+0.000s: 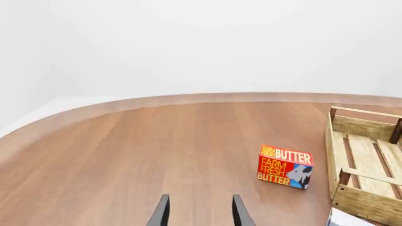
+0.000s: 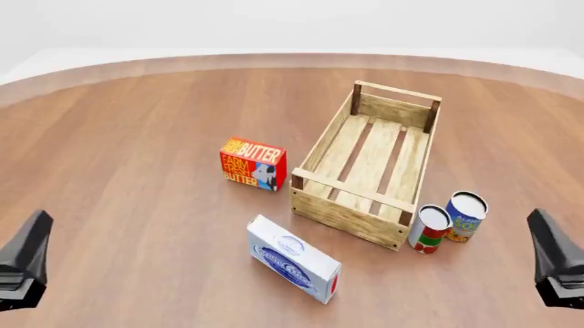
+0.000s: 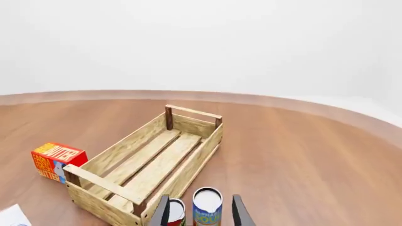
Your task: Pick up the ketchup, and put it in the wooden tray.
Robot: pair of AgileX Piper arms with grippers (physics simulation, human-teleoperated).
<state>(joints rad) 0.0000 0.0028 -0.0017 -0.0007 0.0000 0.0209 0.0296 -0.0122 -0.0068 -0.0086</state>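
Left pincer (image 1: 201,214) hangs spread above bare table (image 2: 137,137). Right pincer (image 3: 201,214) is also spread, just in front of a red-and-white can (image 2: 429,229) and a blue can (image 2: 466,216). The ketchup is the red-and-white can. Beside the cans, the wooden tray (image 2: 351,184) shows only bare slats. To its left stand a butter box (image 2: 253,164) and a white box (image 2: 294,268). Both pincers are cut off at the front view's edges.

Front camera looks down over the table; both wrist views share the wooden tray (image 2: 370,164).
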